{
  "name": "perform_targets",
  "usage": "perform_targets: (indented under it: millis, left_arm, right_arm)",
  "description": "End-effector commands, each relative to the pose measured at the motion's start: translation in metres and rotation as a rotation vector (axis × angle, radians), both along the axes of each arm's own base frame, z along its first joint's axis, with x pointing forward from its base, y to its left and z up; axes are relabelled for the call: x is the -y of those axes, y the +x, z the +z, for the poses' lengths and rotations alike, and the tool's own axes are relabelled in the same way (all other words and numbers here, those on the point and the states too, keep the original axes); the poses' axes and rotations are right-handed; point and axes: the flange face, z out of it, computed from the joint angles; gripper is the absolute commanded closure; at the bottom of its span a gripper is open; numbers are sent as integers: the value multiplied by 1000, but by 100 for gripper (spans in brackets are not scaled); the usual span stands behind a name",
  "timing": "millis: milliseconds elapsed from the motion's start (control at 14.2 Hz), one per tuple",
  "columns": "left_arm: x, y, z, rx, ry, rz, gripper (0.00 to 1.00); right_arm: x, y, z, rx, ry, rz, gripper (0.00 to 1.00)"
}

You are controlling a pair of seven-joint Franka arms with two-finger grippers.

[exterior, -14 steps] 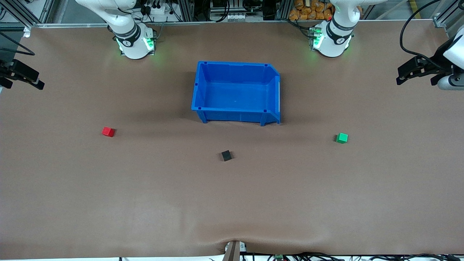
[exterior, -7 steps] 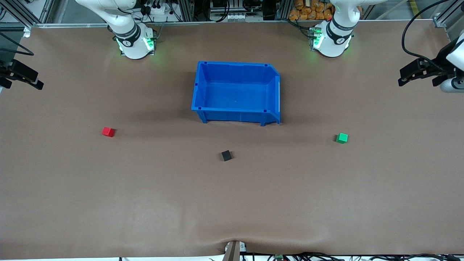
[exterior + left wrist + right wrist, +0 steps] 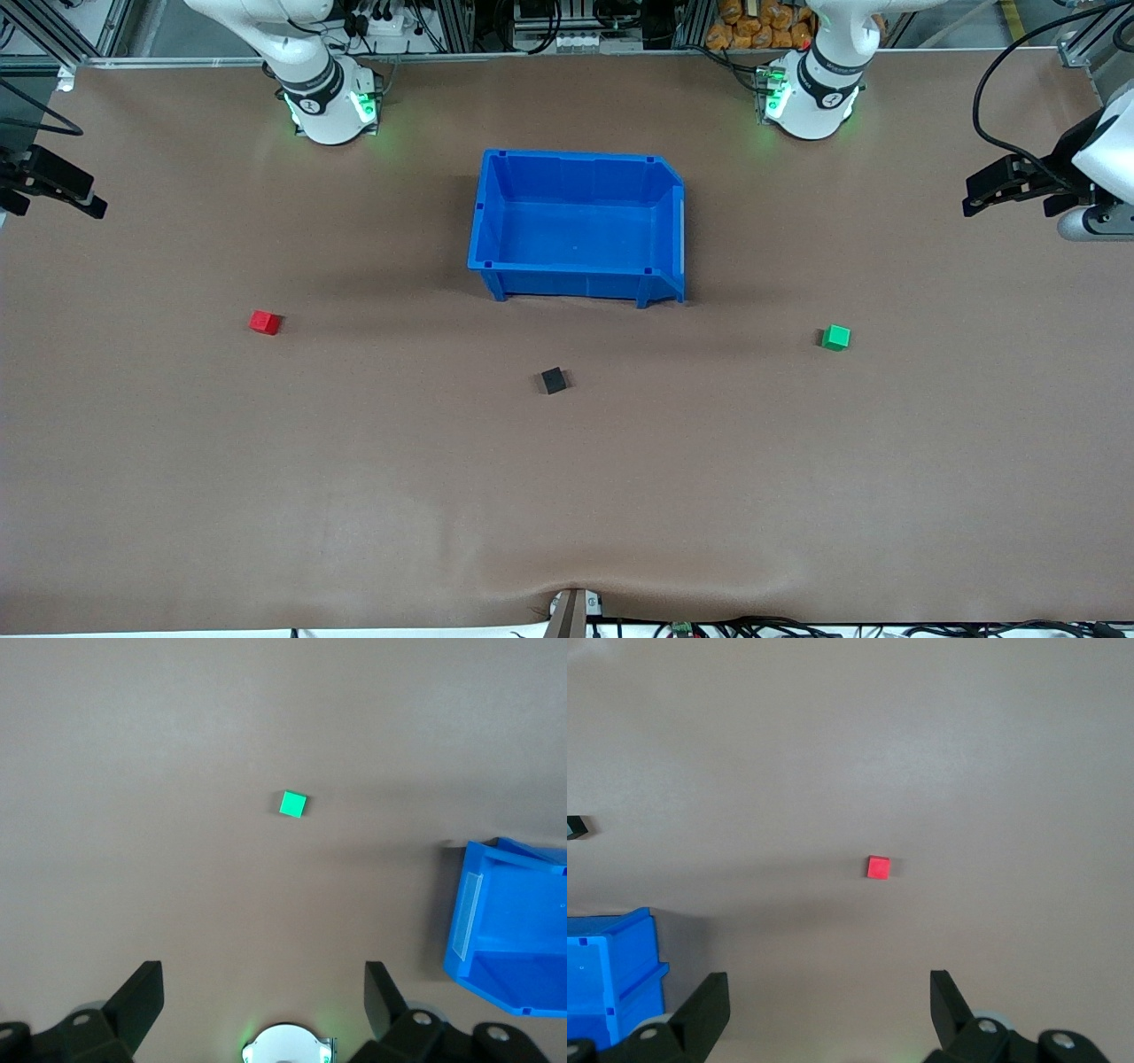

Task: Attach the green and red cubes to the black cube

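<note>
The black cube (image 3: 554, 380) lies mid-table, a little nearer the front camera than the blue bin. The red cube (image 3: 264, 322) (image 3: 878, 867) rests toward the right arm's end, and the green cube (image 3: 835, 338) (image 3: 293, 804) toward the left arm's end. All three stand apart on the mat. My left gripper (image 3: 1010, 207) (image 3: 264, 979) hangs open and empty over the left arm's end of the table, well away from the green cube. Over the right arm's end my right gripper (image 3: 53, 209) (image 3: 829, 988) is open and empty too. A corner of the black cube (image 3: 574, 827) shows in the right wrist view.
An empty blue bin (image 3: 489, 221) (image 3: 509, 921) (image 3: 611, 966) sits mid-table between the two arm bases. Brown mat covers the whole table. A small clamp (image 3: 571, 611) stands at the table edge nearest the front camera.
My left gripper has stayed about where it was over the table's end. The right gripper and the cubes stay where they were.
</note>
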Motion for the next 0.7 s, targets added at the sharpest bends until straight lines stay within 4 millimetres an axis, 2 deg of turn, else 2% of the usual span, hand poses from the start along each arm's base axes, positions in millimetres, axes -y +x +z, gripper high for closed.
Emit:
perform_targets:
  millis: [0, 281, 421, 632]
  left_arm:
    - [0, -4, -6, -21, 9, 4, 0]
    - [0, -3, -24, -51, 6, -6, 0]
    - [0, -2, -45, -59, 0, -7, 0]
    - [1, 0, -88, -33, -2, -11, 0]
  right_arm:
    - [0, 1, 3, 1, 2, 3, 0]
    - [5, 1, 2, -3, 3, -7, 0]
    - [11, 0, 2, -3, 6, -16, 0]
    - [10, 0, 0, -10, 8, -13, 0]
